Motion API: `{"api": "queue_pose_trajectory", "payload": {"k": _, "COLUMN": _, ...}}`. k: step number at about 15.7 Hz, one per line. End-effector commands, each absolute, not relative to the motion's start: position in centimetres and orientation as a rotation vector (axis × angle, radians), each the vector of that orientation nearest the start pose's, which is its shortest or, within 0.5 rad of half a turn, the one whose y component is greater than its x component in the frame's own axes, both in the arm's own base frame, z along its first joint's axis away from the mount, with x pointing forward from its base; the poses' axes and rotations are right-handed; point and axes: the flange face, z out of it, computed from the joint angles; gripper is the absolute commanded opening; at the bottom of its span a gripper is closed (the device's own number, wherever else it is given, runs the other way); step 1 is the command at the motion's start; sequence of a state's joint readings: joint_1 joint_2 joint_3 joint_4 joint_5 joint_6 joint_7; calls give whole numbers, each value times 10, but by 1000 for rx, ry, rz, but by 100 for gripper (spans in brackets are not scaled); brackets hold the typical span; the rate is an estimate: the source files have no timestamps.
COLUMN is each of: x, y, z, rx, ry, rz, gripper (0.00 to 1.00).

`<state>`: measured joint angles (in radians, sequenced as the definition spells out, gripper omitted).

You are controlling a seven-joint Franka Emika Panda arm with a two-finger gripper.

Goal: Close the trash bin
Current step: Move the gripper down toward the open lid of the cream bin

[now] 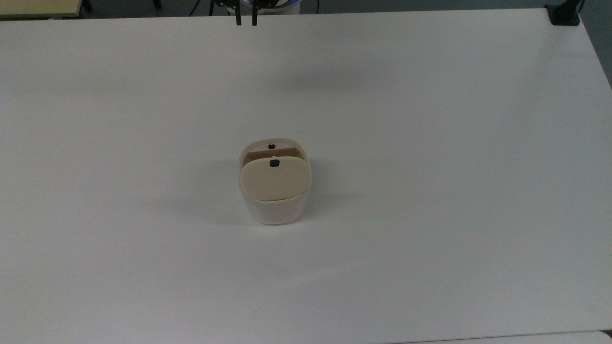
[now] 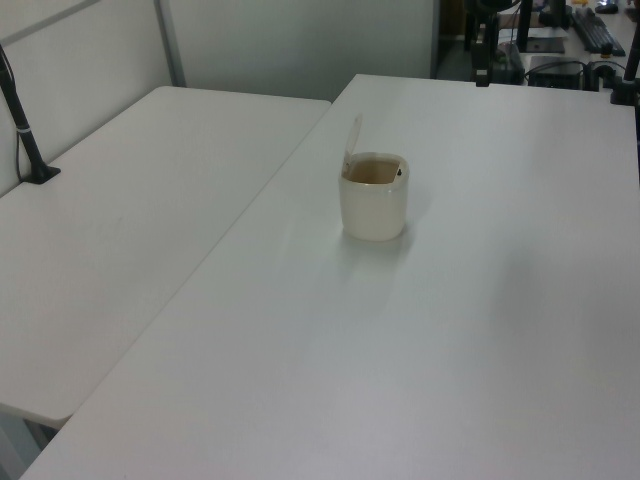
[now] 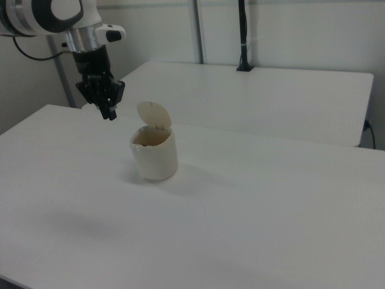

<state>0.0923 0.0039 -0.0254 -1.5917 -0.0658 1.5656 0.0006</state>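
Right view: small cream trash bin (image 3: 154, 156) near the middle of the white table (image 3: 271, 205), lid (image 3: 154, 114) up and tilted back on its hinge, mouth open. Gripper (image 3: 109, 112) in the air to the right view's left of the lid, well apart from it, fingers set narrow with only a slim gap, holding nothing. Top view: 1 black square mark (image 1: 274, 163) near the lid's free edge, a 2nd on the far rim of the bin.

Probably light, thin, stiff plastic; likely to slide or tip on the smooth table if shoved sideways. No grasp needed: best touched on the back face of the lid, high up near the free edge, pushed gently over and down toward the rim.
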Motion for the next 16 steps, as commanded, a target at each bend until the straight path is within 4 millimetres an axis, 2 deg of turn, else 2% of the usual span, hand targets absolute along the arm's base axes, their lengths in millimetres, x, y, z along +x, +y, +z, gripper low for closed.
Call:
{"api": "queue_pose_trajectory", "payload": {"k": 1, "x": 558, "y": 32, "z": 620, "rx": -3218, "ry": -138, "rz": -88, "gripper": 2}}
{"api": "queue_pose_trajectory", "payload": {"k": 3, "x": 562, "y": 32, "z": 618, "rx": -3217, "ry": -140, "rz": -105, "gripper": 0}}
{"api": "queue_pose_trajectory", "payload": {"k": 7, "x": 575, "y": 32, "z": 623, "rx": -3199, "ry": -137, "rz": -254, "gripper": 0}}
{"api": "queue_pose_trajectory", "payload": {"k": 11, "x": 606, "y": 33, "z": 630, "rx": -3155, "ry": -114, "rz": -515, "gripper": 0}}
{"api": "queue_pose_trajectory", "payload": {"k": 16, "x": 641, "y": 42, "z": 614, "rx": -3090, "ry": -67, "rz": -754, "gripper": 0}}
